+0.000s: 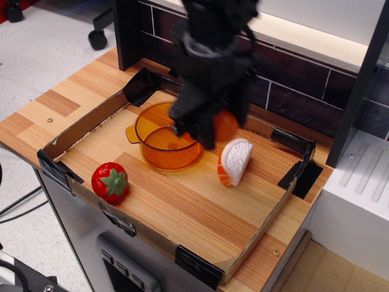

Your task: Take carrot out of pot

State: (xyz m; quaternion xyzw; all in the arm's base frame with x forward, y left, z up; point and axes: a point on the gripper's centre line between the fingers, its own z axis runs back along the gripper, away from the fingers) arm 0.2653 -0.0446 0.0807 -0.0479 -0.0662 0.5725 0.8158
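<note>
pincer [214, 129] grips 1 carrot [225, 126] | 1 pot [165, 139] | 1 strawberry [110, 181]

The robot arm [213, 36] is black all over, with a blocky, angular casing. It is blurred, so screws and markings cannot be read. A lighter grey ring goes around it above the end effector [209, 125], which is also black, with dark fingers.

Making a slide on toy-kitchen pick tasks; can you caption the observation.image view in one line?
End effector holds the carrot aloft between the empty pot and the wedge slice.
</note>
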